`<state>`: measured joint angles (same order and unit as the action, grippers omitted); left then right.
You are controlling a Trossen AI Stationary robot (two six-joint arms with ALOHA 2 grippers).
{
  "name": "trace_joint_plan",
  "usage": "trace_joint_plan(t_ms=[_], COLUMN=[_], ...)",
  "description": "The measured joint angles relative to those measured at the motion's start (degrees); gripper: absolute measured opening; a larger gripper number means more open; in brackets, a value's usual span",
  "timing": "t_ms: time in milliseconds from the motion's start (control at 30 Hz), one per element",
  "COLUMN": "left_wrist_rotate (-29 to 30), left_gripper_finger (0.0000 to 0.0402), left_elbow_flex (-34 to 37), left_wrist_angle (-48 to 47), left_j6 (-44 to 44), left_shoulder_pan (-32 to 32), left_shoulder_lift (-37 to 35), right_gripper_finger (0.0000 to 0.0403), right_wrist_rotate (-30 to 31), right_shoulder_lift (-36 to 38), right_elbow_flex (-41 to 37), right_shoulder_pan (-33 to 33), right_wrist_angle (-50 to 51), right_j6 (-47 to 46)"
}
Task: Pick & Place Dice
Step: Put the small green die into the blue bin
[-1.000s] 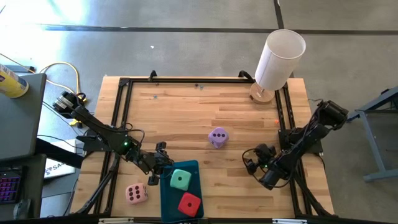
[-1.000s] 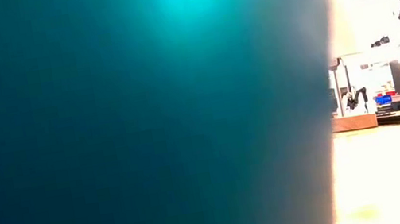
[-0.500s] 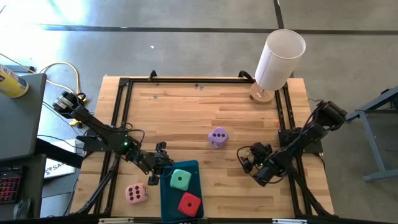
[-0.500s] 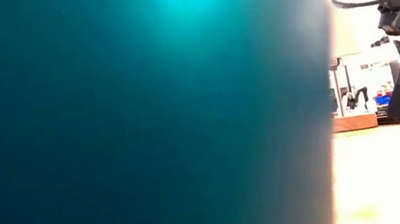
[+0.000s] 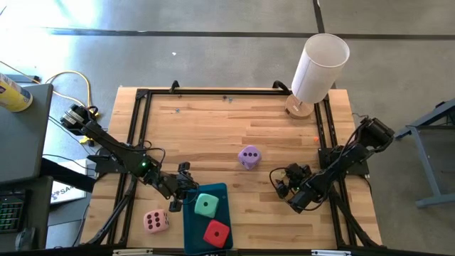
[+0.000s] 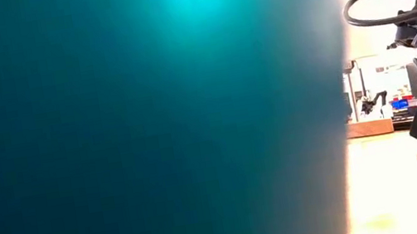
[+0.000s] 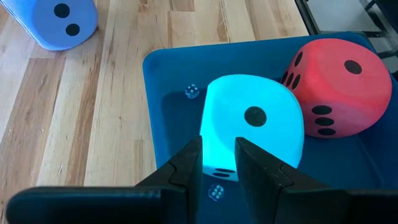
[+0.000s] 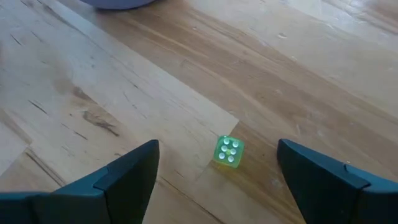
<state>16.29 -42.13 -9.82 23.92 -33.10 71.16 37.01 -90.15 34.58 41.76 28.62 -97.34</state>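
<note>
My right fingers (image 8: 320,180) are spread wide over a tiny green die (image 8: 227,152) on the bare table (image 5: 213,128); my left fingers (image 7: 186,171) are nearly closed, holding nothing.

My left gripper (image 5: 186,192) sits at the tray's (image 5: 190,227) edge beside the green die (image 5: 206,206). The red die (image 5: 217,232) lies next to it in the tray. The pink die (image 5: 156,221) rests left of the tray, the purple die (image 5: 249,157) mid-table. My right gripper (image 5: 284,186) hovers right of the purple die.

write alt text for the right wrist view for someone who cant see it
A tiny translucent green die showing six pips lies on the wooden table, between the two dark fingers of the right claw, which is spread wide open and touches nothing. The rounded edge of a lilac object shows at the frame's edge.
</note>
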Motion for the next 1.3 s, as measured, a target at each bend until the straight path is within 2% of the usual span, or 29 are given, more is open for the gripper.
trace_joint_plan(t_ms=[333, 1300], left_wrist_rotate=[0.0, 0.0], left_gripper_finger=[0.0091, 0.0091], left_elbow_flex=[0.0, 0.0], left_wrist_angle=[0.0, 0.0], left_j6=[0.0, 0.0], left_shoulder_pan=[0.0, 0.0], left_shoulder_lift=[0.0, 0.0], right_gripper_finger=[0.0243, 0.0104], right_wrist_rotate=[0.0, -3.2], right_shoulder_lift=[-0.1, 0.0], right_elbow_flex=[-0.1, -0.1], right_shoulder_pan=[-0.2, -1.5], right_wrist_angle=[0.0, 0.0], right_j6=[-0.1, 0.2])
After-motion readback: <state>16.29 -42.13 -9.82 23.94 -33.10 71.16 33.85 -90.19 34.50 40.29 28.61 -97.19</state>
